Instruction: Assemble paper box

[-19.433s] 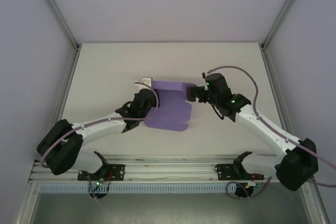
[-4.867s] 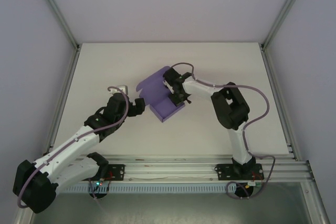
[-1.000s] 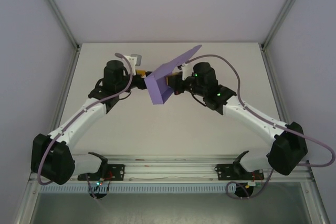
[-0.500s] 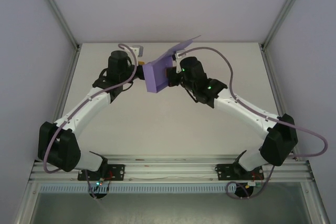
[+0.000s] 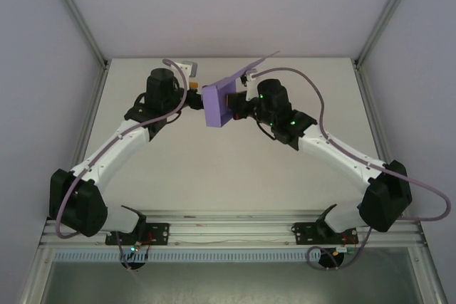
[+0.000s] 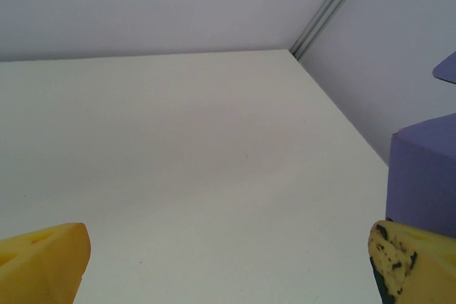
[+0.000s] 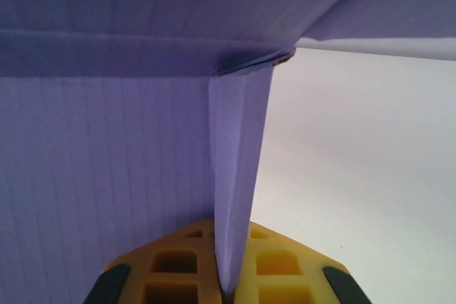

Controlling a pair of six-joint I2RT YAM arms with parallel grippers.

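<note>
The purple paper box (image 5: 219,107) is partly folded and held up off the white table (image 5: 228,176) at the far middle, its open lid flap (image 5: 258,64) sticking up to the far right. My right gripper (image 5: 234,105) is shut on one upright side wall of the box (image 7: 107,147); in the right wrist view the thin purple wall runs straight down between the yellow fingers (image 7: 231,279). My left gripper (image 5: 195,100) stands open just left of the box, not touching it. In the left wrist view its fingers (image 6: 228,265) are wide apart, with a box corner (image 6: 424,176) by the right fingertip.
Pale enclosure walls and metal posts (image 5: 78,26) bound the table on the left, right and far side. A metal rail (image 5: 228,227) with both arm bases runs along the near edge. The near half of the table lies bare.
My right gripper has carried the box a little farther back and up, then slightly right. The left arm has opened its gripper and raised it beside the box's left side.
</note>
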